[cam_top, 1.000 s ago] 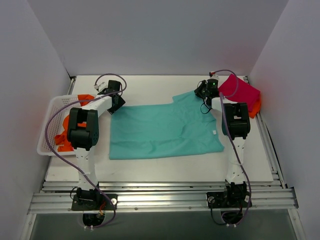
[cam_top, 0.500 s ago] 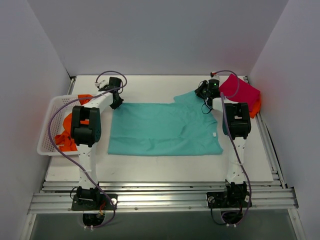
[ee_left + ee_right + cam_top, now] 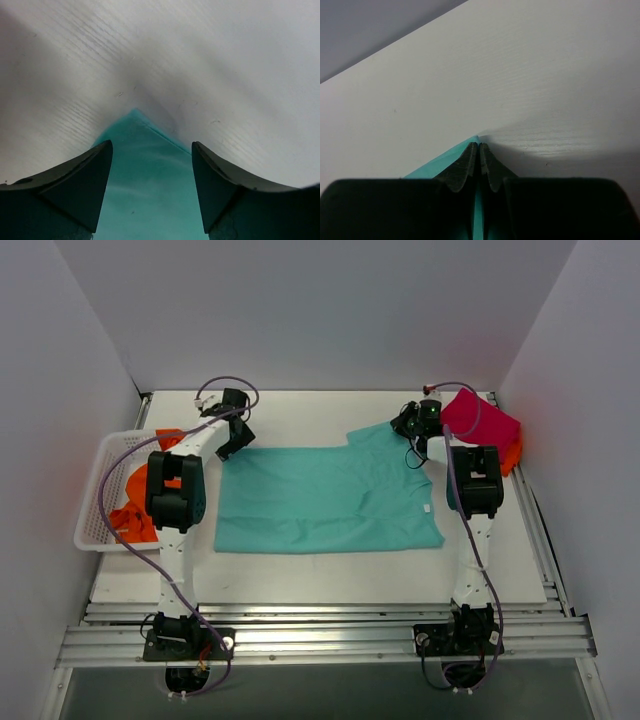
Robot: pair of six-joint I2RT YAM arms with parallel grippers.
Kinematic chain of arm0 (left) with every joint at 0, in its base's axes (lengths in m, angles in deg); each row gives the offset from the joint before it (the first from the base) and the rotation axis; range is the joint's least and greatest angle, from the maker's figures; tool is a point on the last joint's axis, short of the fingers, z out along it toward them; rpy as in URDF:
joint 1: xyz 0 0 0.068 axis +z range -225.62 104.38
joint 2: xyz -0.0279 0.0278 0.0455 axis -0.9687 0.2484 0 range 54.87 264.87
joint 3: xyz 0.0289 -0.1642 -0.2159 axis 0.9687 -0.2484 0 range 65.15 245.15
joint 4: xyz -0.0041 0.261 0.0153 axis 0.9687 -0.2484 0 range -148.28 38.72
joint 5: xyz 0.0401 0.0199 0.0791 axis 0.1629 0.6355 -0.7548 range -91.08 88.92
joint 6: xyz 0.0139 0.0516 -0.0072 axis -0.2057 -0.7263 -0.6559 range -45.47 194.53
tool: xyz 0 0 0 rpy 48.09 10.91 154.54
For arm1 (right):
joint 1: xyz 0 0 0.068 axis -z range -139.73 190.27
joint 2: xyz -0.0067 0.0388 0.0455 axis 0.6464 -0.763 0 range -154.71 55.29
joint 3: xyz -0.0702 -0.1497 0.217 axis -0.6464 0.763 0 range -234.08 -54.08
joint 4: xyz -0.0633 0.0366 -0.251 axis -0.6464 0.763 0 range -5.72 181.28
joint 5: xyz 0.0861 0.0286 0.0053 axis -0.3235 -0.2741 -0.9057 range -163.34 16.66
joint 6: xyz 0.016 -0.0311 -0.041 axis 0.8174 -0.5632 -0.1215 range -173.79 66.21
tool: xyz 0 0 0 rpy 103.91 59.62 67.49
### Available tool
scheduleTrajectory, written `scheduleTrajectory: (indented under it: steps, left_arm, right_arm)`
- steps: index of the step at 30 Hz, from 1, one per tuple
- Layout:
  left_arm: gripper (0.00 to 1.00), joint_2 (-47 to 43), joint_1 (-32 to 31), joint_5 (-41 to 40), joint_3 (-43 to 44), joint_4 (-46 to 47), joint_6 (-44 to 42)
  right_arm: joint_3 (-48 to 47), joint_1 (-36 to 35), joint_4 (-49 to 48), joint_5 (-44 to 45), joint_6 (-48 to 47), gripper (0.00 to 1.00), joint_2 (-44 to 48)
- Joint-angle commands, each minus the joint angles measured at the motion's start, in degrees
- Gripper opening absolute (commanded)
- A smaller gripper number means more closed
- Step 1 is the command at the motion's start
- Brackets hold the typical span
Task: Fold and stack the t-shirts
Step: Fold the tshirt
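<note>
The limp, light teal shirt [image 3: 330, 498] is best gripped at corners. Its 1 o'clock corner is pinched by the right claw [image 3: 480, 146]; the left claw [image 3: 151, 146] is spread wide.

- A teal short-sleeved cloth t-shirt [image 3: 330, 498] lies spread flat in the middle of the white flat worktop [image 3: 300, 410], between the two arms.
- The left gripper [image 3: 234, 438] is at the far left corner of this shirt, and the corner lies between its fingers.
- The right gripper [image 3: 408, 426] is at the far right sleeve of the same shirt.
- A magenta folded cloth t-shirt [image 3: 485, 420] lies in the far right corner, on top of an orange folded cloth t-shirt [image 3: 513, 453].
- A white plastic mesh basket [image 3: 100, 480] stands at the left edge, left of the left arm, with crumpled orange cloth t-shirts [image 3: 132, 518] in it.
</note>
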Motion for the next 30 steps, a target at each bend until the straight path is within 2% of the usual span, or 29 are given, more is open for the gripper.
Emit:
scheduleTrajectory:
  steps: [1,3,7,12,17,18,22,25,30]
  left_arm:
    - [0.74,2.20,0.70,-0.82,8.86,-7.75,-0.88]
    - [0.74,4.14,1.49,1.82,12.04,-9.70,-1.67]
    - [0.74,11.96,1.76,2.35,24.06,-19.52,-2.20]
    - [0.73,19.07,1.67,4.73,31.03,-25.34,-3.34]
    - [0.70,21.38,1.23,5.25,34.91,-29.74,-4.13]
    - [0.69,21.20,1.23,5.25,34.91,-30.01,-4.22]
    - [0.53,21.38,1.14,5.08,34.82,-30.36,-4.83]
    - [0.51,22.43,0.79,4.90,36.66,-31.50,-5.62]
    - [0.40,24.89,0.09,4.55,40.27,-33.17,-6.86]
  right_arm:
    - [1.67,0.99,2.10,-0.88,0.49,0.00,1.80]
    - [2.20,1.25,1.31,-1.50,0.93,0.00,1.89]
    - [3.43,2.04,-0.71,-3.34,2.60,0.00,1.81]
    - [5.01,4.59,-4.75,-6.59,6.46,0.00,1.45]
    - [5.63,5.47,-6.25,-8.18,7.70,0.00,1.01]
    - [5.54,5.56,-6.34,-8.18,7.70,0.00,1.01]
    - [5.37,5.56,-6.25,-8.62,7.79,0.00,0.84]
    - [5.28,5.65,-6.25,-8.88,7.79,0.00,0.75]
    - [5.45,5.65,-6.60,-8.97,7.88,0.00,0.84]
